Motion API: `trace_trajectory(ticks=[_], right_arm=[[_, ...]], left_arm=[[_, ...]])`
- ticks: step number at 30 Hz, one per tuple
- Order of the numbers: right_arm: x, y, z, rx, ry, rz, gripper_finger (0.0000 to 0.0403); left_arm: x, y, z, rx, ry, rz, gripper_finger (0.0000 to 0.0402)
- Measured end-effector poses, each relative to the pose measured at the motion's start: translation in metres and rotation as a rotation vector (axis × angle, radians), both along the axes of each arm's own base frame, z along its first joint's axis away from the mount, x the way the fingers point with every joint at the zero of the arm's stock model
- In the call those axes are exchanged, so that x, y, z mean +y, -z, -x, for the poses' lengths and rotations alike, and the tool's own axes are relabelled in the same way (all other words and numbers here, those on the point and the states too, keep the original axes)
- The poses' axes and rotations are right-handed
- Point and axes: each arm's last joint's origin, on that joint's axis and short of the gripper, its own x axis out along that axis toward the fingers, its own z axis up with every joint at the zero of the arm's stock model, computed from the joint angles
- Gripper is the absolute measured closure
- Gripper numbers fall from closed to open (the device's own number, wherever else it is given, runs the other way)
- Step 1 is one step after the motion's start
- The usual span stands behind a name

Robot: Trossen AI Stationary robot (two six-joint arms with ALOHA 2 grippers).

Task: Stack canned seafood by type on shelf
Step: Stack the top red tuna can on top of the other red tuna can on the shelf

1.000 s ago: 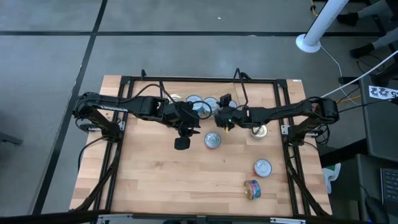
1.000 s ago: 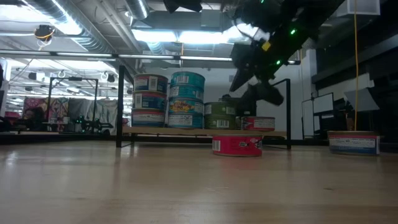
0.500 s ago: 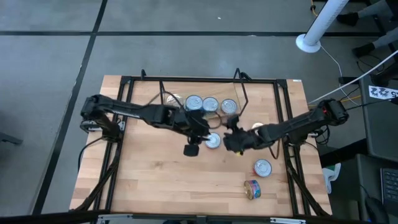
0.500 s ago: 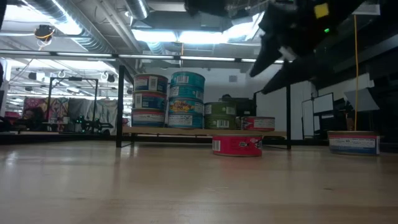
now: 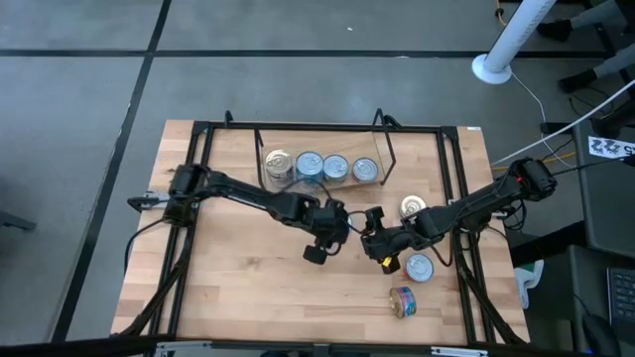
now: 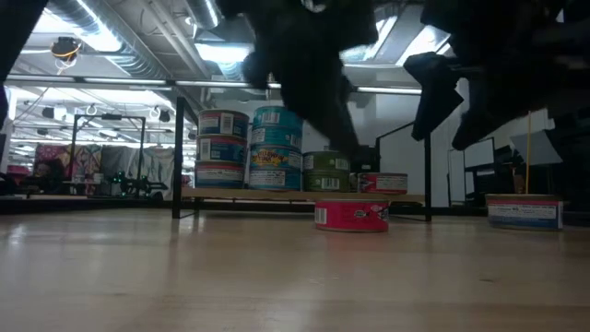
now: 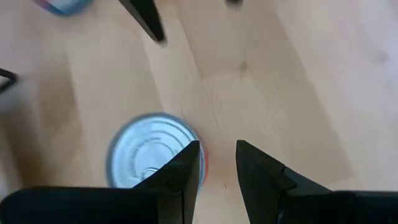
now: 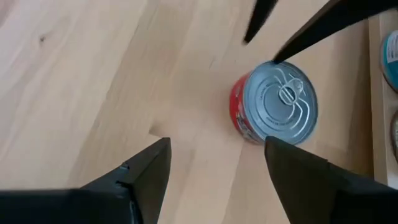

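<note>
A red-sided tin with a silver lid (image 8: pixel 277 106) stands upright on the table in front of the shelf (image 6: pixel 304 195), also seen in the low view (image 6: pixel 351 216). My left gripper (image 7: pixel 217 149) hovers over it, fingers a narrow gap apart, one fingertip over the lid's edge (image 7: pixel 149 163). My right gripper (image 8: pixel 217 146) is part open just right of that tin (image 5: pixel 372 233), fingers pointing at it. The shelf (image 5: pixel 382 149) carries four stacks of tins (image 5: pixel 321 167), two of them three high (image 6: pixel 251 148).
Right of the grippers stand a gold-lidded tin (image 5: pixel 415 206) and a silver-lidded one (image 5: pixel 419 267); a multicoloured tin (image 5: pixel 402 300) lies on its side near the front edge. A blue-labelled tin (image 6: pixel 524 211) shows in the low view. Bare wood lies left (image 5: pixel 238 278).
My right gripper has drawn back from the shelf's right end toward the near edge, uncovering the low tin there, and now sits beside the red tin. My left gripper has moved right and toward the near edge, from the shelf's front to over the red tin.
</note>
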Motion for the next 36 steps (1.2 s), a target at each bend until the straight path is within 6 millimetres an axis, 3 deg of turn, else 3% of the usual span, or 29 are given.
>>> trace_trajectory(ticks=[5, 9, 36], right_arm=[[0.0, 0.0, 0.0, 0.0, 0.004, -0.004, 0.0146], [0.0, 0.001, 0.0, 0.001, 0.004, -0.003, 0.0146], [0.0, 0.001, 0.0, -0.001, 0.004, -0.001, 0.0146]], left_arm=[[-0.001, 0.033, -0.007, 0.076, 0.033, -0.033, 0.0302], [0.0, 0.045, -0.01, 0.092, 0.009, -0.085, 0.0302], [0.001, 0.046, -0.014, 0.045, -0.073, -0.146, 0.0302]])
